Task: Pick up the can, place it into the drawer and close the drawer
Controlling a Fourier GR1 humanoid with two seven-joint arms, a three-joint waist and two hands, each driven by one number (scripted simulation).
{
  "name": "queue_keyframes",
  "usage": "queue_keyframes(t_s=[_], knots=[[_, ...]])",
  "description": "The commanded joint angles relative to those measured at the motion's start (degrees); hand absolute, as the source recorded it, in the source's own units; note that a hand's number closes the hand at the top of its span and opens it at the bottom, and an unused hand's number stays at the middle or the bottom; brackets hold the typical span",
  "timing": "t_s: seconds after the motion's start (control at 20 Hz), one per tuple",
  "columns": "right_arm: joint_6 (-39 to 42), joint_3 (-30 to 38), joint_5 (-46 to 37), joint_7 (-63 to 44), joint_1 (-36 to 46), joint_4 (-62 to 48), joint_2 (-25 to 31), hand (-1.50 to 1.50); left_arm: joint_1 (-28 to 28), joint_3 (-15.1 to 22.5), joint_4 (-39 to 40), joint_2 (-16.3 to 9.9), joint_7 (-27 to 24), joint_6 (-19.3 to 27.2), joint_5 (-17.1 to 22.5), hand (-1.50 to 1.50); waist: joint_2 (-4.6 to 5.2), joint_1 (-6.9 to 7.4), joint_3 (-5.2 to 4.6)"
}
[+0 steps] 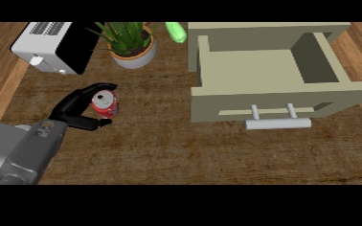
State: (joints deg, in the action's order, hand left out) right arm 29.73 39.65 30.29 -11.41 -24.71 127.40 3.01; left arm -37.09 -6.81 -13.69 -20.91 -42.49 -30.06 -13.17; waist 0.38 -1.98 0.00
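At 9 o'clock on table (pixel 163 148), left hand (pixel 79 109) has open fingers either side of red can (pixel 106 104). Can upright. Open drawer (pixel 254 67) waits at 2 o'clock. Best to grip can, lift straight up, keep can level, carry over drawer front, lower inside. Right hand not seen.

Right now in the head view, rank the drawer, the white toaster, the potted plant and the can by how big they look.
1. drawer, clearly largest.
2. toaster and potted plant: too alike to rank.
3. can, smallest, partly hidden by the left hand open around it.
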Motion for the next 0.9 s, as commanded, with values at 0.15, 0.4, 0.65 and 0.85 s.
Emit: queue_keyframes(t_s=[0.15, 0.4, 0.65, 0.85], knots=[[0.2, -0.51, -0.92, -0.01, 0.7, -1.08, -1.21, -1.5, -2.58, 2.02, 1.05, 1.44, -0.71, -12.61, -0.46, 1.5, 0.18, 0.27, -0.12], [2.69, 1.66, 1.15, 1.48, -1.96, -0.51, -1.46, -1.5, 1.08, 4.06, -1.97, 3.78, -6.01, -13.3, -1.1, 1.5, -0.11, 0.26, -0.1], [-0.33, 2.61, 0.88, -0.48, -1.99, 0.62, -1.39, -1.5, 2.12, -13.9, 1.93, 10.11, 4.84, 4.91, 16.62, 1.5, -0.84, 2.78, 0.04], [0.02, 2.61, 1.53, -0.83, -2.49, 1.06, -2.01, -1.5, 2.02, -17.8, -1.3, 14.66, 5.06, 12.45, 21.44, 1.5, -1.03, 2.73, 0.11]])
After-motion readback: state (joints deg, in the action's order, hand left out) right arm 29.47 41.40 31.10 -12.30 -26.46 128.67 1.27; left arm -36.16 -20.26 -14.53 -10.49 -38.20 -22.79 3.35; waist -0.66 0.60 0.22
